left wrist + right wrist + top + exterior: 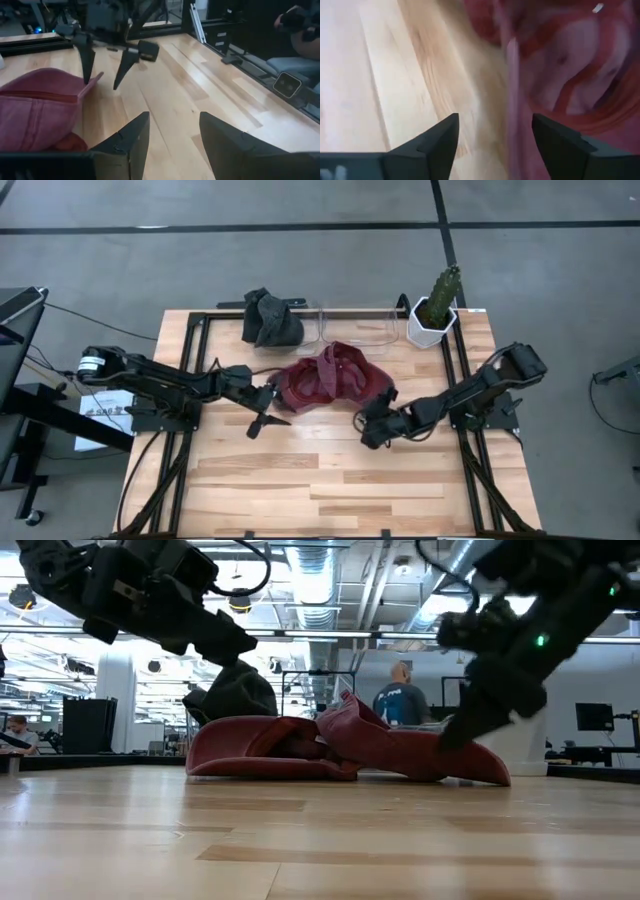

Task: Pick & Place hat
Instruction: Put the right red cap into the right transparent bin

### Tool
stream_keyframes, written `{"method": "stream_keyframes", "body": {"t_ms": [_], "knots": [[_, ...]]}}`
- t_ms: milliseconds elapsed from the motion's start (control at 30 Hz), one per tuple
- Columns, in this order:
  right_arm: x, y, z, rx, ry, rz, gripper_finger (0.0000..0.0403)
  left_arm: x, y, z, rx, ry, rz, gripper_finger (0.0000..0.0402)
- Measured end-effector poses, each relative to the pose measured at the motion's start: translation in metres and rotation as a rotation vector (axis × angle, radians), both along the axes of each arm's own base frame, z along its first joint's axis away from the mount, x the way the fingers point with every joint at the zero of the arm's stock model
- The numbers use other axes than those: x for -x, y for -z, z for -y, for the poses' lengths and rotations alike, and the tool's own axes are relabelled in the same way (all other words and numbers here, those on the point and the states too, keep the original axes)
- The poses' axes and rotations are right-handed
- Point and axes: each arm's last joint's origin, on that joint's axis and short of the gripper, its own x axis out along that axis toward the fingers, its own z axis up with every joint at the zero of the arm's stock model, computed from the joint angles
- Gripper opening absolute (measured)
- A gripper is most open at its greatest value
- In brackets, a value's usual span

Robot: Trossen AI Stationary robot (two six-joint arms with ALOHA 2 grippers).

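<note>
A dark red hat (330, 377) lies crumpled on the table's middle, with its brim flat on the wood (340, 752). My right gripper (366, 423) is open at the hat's right near edge. In the right wrist view (495, 142) the brim's edge (512, 85) runs between its fingers. My left gripper (265, 421) is open and hovers just off the hat's left near side. Its wrist view (170, 145) shows the hat (35, 115) beside it and bare wood between its fingers. My right gripper stands open astride the red hat's brim edge (98, 77), coming slanting down from the table's right. Whether a finger (458, 732) touches the cloth, I cannot tell.
A dark grey hat (270, 317) sits near the far edge, next to a clear container (355, 327) and a white pot with a cactus (436, 310). Black frame rails run along the table's sides (195, 350). Bare wood spreads across the near half (320, 480). People show in the room behind (400, 700).
</note>
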Motion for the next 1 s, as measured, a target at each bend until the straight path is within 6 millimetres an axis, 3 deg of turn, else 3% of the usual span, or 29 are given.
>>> {"method": "stream_keyframes", "body": {"t_ms": [167,267,367,500,633,733,867,933,1000], "knots": [[-0.008,0.02,0.012,0.024,0.062,-0.086,0.0253,0.0,-0.001,0.0,0.015,-0.005,0.004,0.0171],[-0.016,0.025,0.018,-0.01,0.099,-0.102,0.0231,0.0,-0.002,0.0,0.024,-0.007,0.01,0.0171],[-0.021,0.024,0.015,-0.076,0.017,-0.135,0.017,0.0,-0.002,0.0,0.023,-0.007,0.014,0.0171],[-0.022,0.012,-0.004,-0.047,-0.07,-0.12,0.0036,-0.001,-0.003,0.0,0.023,-0.007,0.021,0.0171],[-0.011,-0.01,-0.022,0.031,-0.038,-0.08,0.0019,-0.001,-0.004,0.0,0.023,-0.007,0.03,0.0171],[0.001,-0.036,-0.04,0.132,0.005,0.08,0.0007,-0.001,-0.005,0.0,0.015,-0.004,0.041,0.0171],[0.023,-0.068,-0.064,0.348,0.16,0.433,0.0011,-0.002,-0.007,0.0,0.013,-0.004,0.067,0.0171],[0.035,-0.077,-0.079,0.446,0.265,0.633,0.0007,-0.002,-0.008,0.0,0.013,-0.003,0.076,0.0171],[0.044,-0.075,-0.088,0.428,0.268,0.699,0.0005,-0.002,-0.009,0.0,0.013,-0.003,0.086,0.0171]]}}
